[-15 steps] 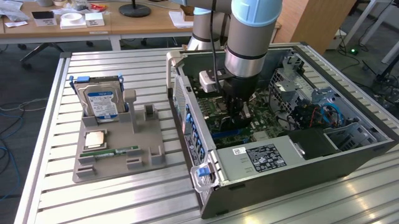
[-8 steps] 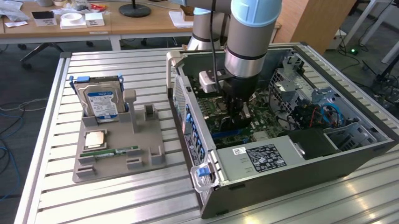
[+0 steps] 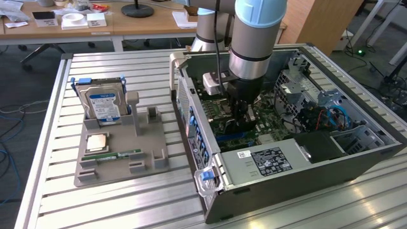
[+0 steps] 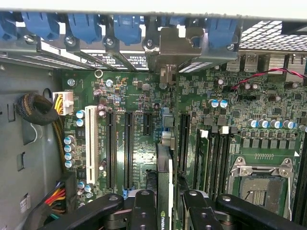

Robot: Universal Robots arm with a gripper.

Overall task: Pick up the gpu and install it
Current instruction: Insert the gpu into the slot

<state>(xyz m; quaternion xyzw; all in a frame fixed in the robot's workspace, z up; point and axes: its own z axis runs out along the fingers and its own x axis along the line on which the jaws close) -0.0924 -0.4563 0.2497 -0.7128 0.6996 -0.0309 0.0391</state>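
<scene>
Hand [image 4: 168, 208] found clamped on the gpu [image 4: 164, 175], held edge-on over the motherboard [image 4: 134, 96] inside the open case [image 3: 305, 176]; seating judged to require the card kept square to the long slot [image 4: 183, 143] alongside, with even, untilted downward pressure.

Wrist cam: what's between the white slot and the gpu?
In the wrist view, two long black slots and one short black slot, all empty, lie between the white slot and the gpu.

A lab or workshop: slatted metal bench [image 3: 127, 200], open computer case [image 3: 305, 183], cluttered wooden desks [image 3: 146, 26] behind.
</scene>
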